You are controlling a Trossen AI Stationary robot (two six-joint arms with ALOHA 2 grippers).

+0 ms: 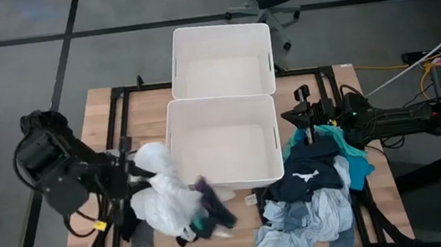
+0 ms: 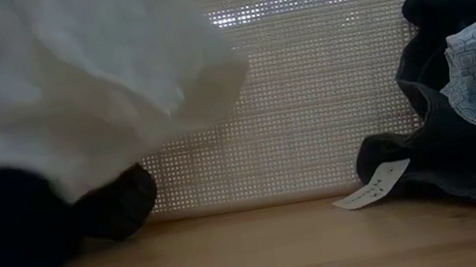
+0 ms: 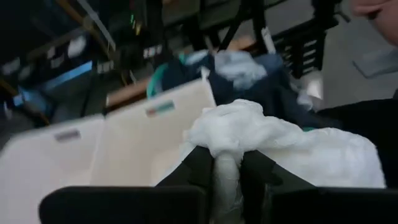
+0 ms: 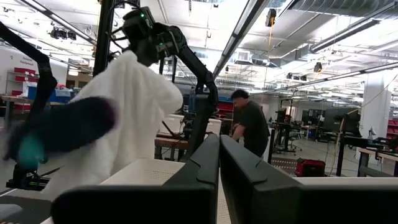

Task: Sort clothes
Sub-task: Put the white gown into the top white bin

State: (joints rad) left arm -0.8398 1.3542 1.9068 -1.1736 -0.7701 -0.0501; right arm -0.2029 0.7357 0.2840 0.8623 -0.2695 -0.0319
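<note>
My left gripper (image 1: 139, 163) is shut on a white garment (image 1: 162, 196) at the near left of the table, beside the near white bin (image 1: 223, 140). A dark purple piece (image 1: 212, 205) clings to the garment's lower part, and it also shows in the right wrist view (image 4: 68, 130). Small dark socks (image 1: 137, 231) lie on the table under it. My right gripper (image 1: 308, 117) is shut and empty above the far end of the clothes pile (image 1: 317, 192) at the right. The pile holds navy, teal and light blue clothes. My left gripper pinches a bunched fold of the white garment (image 3: 227, 163) between its two fingers (image 3: 198, 167), near the garment's upper end. The fingers point more sideways than down, slanting from the table's left. The garment hangs slack below the gripper (image 4: 124, 106), its lower part down by the dark clothes (image 2: 0, 234) on the table.
A second white bin (image 1: 221, 60) stands behind the near one at the far edge. The near bin's wall (image 2: 306, 72) closes off the middle of the table. A white tag (image 2: 372, 186) lies on the wood by the pile. A person (image 4: 252, 127) stands in the room beyond.
</note>
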